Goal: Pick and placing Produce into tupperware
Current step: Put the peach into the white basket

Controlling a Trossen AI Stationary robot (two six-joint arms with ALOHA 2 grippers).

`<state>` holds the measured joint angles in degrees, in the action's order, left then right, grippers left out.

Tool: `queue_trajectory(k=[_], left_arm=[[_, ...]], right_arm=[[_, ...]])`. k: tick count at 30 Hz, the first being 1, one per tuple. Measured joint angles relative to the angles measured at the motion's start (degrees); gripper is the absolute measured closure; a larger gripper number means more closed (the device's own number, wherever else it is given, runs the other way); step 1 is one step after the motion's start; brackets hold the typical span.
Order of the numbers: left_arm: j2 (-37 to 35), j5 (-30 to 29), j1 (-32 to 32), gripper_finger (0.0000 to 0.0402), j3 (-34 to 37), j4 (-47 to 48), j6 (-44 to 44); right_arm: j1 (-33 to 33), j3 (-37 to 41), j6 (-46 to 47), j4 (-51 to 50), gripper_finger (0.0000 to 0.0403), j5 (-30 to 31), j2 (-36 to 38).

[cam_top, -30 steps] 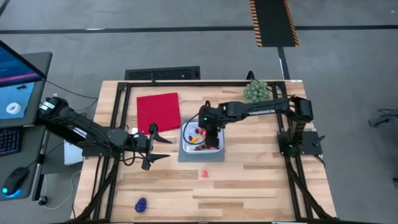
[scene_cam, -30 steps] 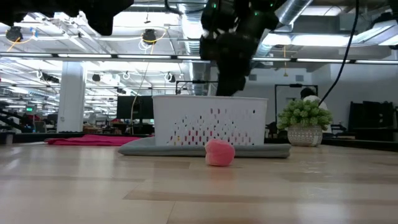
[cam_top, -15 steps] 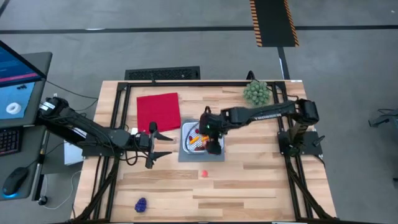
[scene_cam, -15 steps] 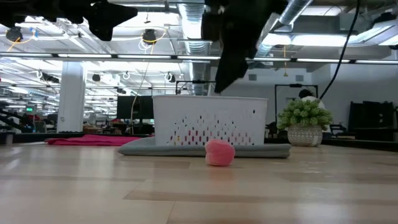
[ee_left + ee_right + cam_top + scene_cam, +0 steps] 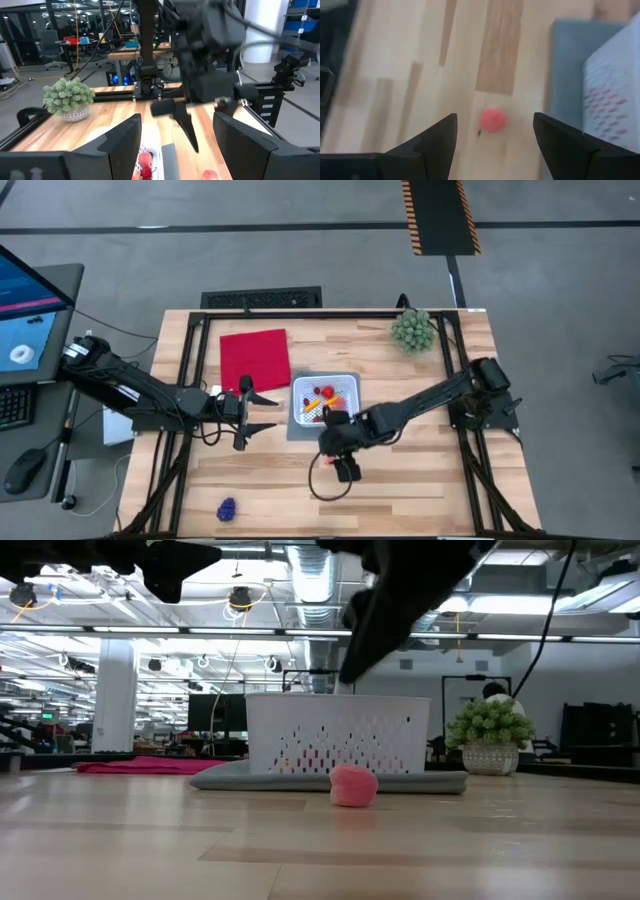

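Having left the tupperware (image 5: pixel 324 401) | right tool (image 5: pixel 343 467) open, empty, over pink produce (image 5: pixel 493 119)

An open-plan robotics lab or workshop. Exposed ceiling ducts (image 5: pixel 305 580) hang at twelve o'clock over distant workbenches (image 5: pixel 127 50). A desktop monitor sits at nine o'clock beside the wooden table (image 5: pixel 400 480).
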<state>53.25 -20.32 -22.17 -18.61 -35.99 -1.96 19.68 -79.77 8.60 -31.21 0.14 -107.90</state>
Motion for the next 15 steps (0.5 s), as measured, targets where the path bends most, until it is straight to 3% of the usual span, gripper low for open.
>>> queue_trajectory(k=[15], left_arm=[[0.0, 1.0, 0.0, 0.0163, 0.0, -0.8, -0.3]], right_arm=[[-0.6, 0.1, -1.2, 3.2, 0.0117, 0.7, -7.6]])
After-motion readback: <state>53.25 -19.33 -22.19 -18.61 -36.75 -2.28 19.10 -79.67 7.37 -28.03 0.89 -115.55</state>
